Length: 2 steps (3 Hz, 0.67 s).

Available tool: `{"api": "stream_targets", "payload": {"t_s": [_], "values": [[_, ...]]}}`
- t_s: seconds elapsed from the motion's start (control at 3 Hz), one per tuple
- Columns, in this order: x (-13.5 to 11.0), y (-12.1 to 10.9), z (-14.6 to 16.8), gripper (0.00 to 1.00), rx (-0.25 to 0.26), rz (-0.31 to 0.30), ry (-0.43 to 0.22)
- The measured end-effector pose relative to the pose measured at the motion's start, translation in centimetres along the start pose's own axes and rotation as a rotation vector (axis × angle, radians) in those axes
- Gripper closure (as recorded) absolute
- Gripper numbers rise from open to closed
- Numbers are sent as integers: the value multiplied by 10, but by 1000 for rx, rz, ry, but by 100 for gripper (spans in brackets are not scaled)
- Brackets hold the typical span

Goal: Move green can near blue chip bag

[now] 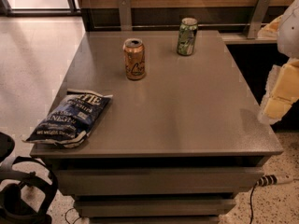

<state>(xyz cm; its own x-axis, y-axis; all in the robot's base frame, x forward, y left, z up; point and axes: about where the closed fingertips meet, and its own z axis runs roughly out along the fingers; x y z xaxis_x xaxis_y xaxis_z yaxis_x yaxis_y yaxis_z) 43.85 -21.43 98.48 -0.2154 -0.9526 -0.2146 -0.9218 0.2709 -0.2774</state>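
The green can (187,36) stands upright at the far right of the grey table (187,120). It is green and white with a silver top. The blue chip bag (68,117) lies flat at the table's near left corner, dark blue with white lettering. The two are far apart, diagonally across the table. A white and yellow part of my arm (281,92) shows at the right edge, beside the table's right side and well short of the can. My gripper itself is in view there.
An orange-gold can (134,59) stands upright at the far middle-left, between the green can and the bag. A wall with metal brackets (124,12) runs behind the table. A black curved object (23,195) sits on the floor at the lower left. A cable (273,180) lies at the lower right.
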Motion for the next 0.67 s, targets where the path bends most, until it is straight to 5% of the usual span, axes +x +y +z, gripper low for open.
{"api": "stream_targets", "payload": {"t_s": [0.67], "values": [[4, -12, -2, 0, 26, 17, -23]]}}
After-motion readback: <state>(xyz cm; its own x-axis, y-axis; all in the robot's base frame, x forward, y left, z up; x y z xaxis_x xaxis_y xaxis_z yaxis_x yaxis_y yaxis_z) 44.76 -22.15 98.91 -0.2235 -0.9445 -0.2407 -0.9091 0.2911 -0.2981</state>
